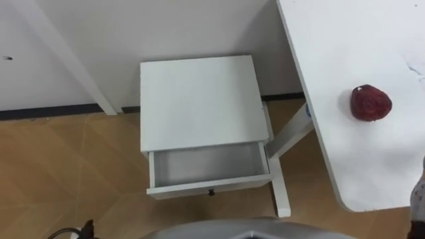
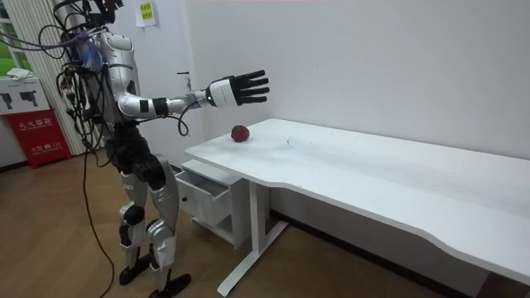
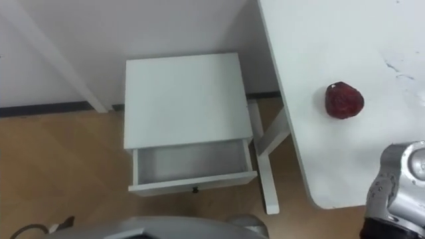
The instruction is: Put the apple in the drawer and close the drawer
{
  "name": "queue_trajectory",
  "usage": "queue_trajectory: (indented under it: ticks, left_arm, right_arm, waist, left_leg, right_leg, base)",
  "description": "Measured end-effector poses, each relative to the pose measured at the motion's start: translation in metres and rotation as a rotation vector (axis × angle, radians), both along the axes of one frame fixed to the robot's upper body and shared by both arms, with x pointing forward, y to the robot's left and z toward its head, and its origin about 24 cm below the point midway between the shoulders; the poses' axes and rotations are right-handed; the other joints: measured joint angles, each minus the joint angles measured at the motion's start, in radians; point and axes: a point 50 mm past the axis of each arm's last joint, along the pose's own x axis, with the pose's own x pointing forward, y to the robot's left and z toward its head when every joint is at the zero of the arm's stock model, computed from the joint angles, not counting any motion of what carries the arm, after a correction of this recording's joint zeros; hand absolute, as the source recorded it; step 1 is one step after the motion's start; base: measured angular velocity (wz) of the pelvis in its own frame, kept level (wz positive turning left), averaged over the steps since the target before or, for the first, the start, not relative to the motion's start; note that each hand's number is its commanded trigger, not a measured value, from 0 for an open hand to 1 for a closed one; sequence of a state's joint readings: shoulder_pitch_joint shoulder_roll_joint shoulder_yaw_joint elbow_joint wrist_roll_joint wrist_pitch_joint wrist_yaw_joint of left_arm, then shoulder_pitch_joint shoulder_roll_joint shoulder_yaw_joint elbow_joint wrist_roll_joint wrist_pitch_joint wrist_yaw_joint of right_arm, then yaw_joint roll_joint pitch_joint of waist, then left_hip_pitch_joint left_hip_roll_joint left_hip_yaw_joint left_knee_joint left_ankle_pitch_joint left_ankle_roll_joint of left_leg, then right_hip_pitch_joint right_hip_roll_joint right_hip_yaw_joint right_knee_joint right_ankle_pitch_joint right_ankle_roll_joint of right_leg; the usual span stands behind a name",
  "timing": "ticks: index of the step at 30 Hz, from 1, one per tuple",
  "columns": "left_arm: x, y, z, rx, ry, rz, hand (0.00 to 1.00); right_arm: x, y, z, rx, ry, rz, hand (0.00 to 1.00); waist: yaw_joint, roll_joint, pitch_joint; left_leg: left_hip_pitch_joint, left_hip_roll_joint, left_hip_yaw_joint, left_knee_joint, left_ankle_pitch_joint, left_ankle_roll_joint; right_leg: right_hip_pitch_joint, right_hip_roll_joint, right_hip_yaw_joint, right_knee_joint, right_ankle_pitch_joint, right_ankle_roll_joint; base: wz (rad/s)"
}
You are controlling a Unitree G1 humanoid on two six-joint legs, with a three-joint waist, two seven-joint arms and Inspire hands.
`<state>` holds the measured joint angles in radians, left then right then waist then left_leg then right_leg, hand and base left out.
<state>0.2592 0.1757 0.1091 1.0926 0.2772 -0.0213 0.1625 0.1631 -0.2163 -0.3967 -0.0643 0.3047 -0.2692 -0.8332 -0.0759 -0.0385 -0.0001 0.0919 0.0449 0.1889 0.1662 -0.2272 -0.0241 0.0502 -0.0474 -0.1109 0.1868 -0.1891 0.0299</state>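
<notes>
A dark red apple lies on the white table near its left end, at the right of the eye views. To the left and lower down, a small white cabinet stands against the wall. Its drawer is pulled out and holds nothing. In the room view I stand in front of the cabinet. My right arm is raised and stretched out, and my right hand is open with fingers spread, well above the apple. The right forearm enters the right eye view at the lower right.
The table's white leg stands just right of the drawer. A slanted white post leans along the wall at the left. Wooden floor lies around the cabinet. A red box sits at the room view's left.
</notes>
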Motion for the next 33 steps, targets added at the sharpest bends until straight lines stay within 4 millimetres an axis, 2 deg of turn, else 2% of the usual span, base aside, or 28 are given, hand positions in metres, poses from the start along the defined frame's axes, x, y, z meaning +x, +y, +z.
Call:
queue_trajectory:
  ticks: [3, 7, 8, 11, 15, 17, 21, 33]
  left_arm:
    - [-0.002, -0.002, -0.001, -0.005, 0.01, -0.013, 0.0]
    - [-0.003, -0.001, -0.001, -0.011, 0.013, -0.013, 0.0]
    - [-0.003, -0.001, -0.001, -0.019, 0.017, -0.017, 0.0]
    - [-0.007, -0.001, -0.001, -0.022, 0.033, -0.033, 0.0]
    - [-0.01, -0.001, -0.001, -0.033, 0.042, -0.033, 0.0]
    - [-0.009, -0.001, -0.001, -0.032, 0.038, -0.034, 0.0]
    - [-0.006, 0.0, 0.0, -0.026, 0.026, -0.042, 0.0]
    - [-0.009, 0.001, 0.0, -0.023, 0.031, -0.026, 0.0]
  right_arm:
    - [0.011, 0.014, -0.005, -0.027, 0.051, 0.136, 0.0]
    - [0.013, 0.019, -0.009, -0.085, 0.113, 0.233, 0.0]
    - [0.014, 0.019, -0.01, -0.089, 0.124, 0.259, 0.0]
    - [0.016, 0.021, -0.021, -0.09, 0.184, 0.323, 0.0]
    - [0.014, 0.028, -0.047, -0.046, 0.327, 0.459, 0.0]
    - [0.015, 0.03, -0.053, -0.029, 0.367, 0.503, 0.0]
    - [0.015, 0.03, -0.059, -0.044, 0.419, 0.55, 0.0]
    - [0.014, 0.035, -0.077, -0.084, 0.555, 0.625, 0.0]
  waist:
    - [0.005, 0.0, 0.0012]
    - [0.02, 0.0, 0.0025]
    - [0.026, -0.001, 0.0066]
    - [0.025, -0.004, 0.0084]
    - [0.026, -0.011, 0.006]
    - [0.026, -0.011, 0.0057]
    - [0.029, -0.014, 0.0001]
    - [0.029, -0.014, -0.0023]
  left_leg:
    - [0.008, 0.001, -0.002, 0.0, 0.0, 0.0]
    - [0.009, 0.001, -0.002, 0.0, 0.0, 0.0]
    - [0.012, 0.001, -0.001, 0.0, 0.0, 0.0]
    - [0.025, 0.001, -0.002, -0.003, 0.0, 0.0]
    - [0.024, 0.001, 0.0, -0.001, 0.0, 0.0]
    - [0.024, 0.001, 0.0, -0.001, 0.0, 0.0]
    - [0.024, 0.002, 0.001, 0.001, 0.0, 0.0]
    - [0.025, 0.002, 0.001, 0.002, 0.0, 0.0]
  right_leg:
    - [0.01, 0.0, -0.004, -0.002, 0.0, 0.0]
    - [0.012, 0.0, -0.004, -0.002, 0.0, 0.0]
    - [0.017, 0.0, -0.004, -0.002, 0.0, 0.0]
    - [0.033, 0.0, -0.005, -0.005, 0.0, 0.0]
    - [0.033, -0.001, -0.005, -0.003, 0.0, 0.0]
    - [0.033, -0.001, -0.005, -0.003, 0.0, 0.0]
    - [0.033, -0.001, -0.005, -0.002, 0.0, 0.0]
    - [0.035, 0.0, -0.005, -0.003, 0.0, 0.0]
  base:
    - [0.04]
    - [0.0]
    - [0.0]
    - [0.02]
    - [0.01]
    - [0.0]
    - [0.0]
    - [0.0]
